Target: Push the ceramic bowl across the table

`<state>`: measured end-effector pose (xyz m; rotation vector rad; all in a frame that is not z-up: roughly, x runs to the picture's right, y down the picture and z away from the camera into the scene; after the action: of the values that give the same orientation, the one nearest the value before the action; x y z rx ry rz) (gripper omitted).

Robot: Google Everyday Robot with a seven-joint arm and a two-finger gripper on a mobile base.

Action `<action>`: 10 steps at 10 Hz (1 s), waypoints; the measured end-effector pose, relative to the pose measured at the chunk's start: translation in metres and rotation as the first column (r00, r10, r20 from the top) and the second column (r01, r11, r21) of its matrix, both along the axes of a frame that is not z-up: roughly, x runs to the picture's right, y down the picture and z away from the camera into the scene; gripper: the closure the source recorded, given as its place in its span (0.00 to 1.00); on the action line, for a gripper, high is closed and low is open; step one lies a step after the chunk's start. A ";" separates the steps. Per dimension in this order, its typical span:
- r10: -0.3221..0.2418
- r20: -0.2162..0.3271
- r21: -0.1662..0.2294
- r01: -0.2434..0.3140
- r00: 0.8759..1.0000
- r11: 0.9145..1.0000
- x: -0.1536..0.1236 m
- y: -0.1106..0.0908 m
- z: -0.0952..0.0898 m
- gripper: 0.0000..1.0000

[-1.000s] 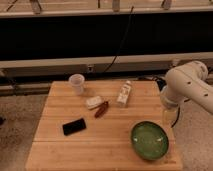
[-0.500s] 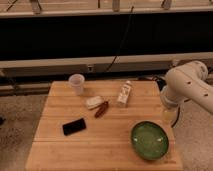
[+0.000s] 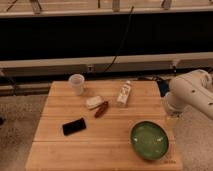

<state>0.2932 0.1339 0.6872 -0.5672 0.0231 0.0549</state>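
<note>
Toward the near right corner of the table (image 3: 55,145) sits the green ceramic bowl (image 3: 149,140), apart from the cup (image 3: 76,83), phone (image 3: 74,126) and bottle (image 3: 124,93), while my claw is hidden behind my white arm (image 3: 192,92) just off the right edge, so apart or together I cannot tell.

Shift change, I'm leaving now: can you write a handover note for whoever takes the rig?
The gripper is not visible; only the white arm shows, off the table's right edge, not touching the ceramic bowl.
The ceramic bowl sits upright near the front right corner of the table. The cup, bottle and phone lie farther left.
Done: no push evident.
Left: bring the gripper to the bowl and push it across.
</note>
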 end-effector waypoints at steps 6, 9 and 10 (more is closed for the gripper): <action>-0.003 0.015 0.003 0.003 1.000 1.000 -0.001 0.026 0.005 0.20; -0.004 0.022 0.005 0.004 1.000 1.000 0.001 0.032 0.007 0.20; -0.001 0.024 0.004 0.001 1.000 1.000 0.001 0.036 0.009 0.20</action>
<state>0.2942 0.1704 0.6965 -0.5640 -0.0003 0.0471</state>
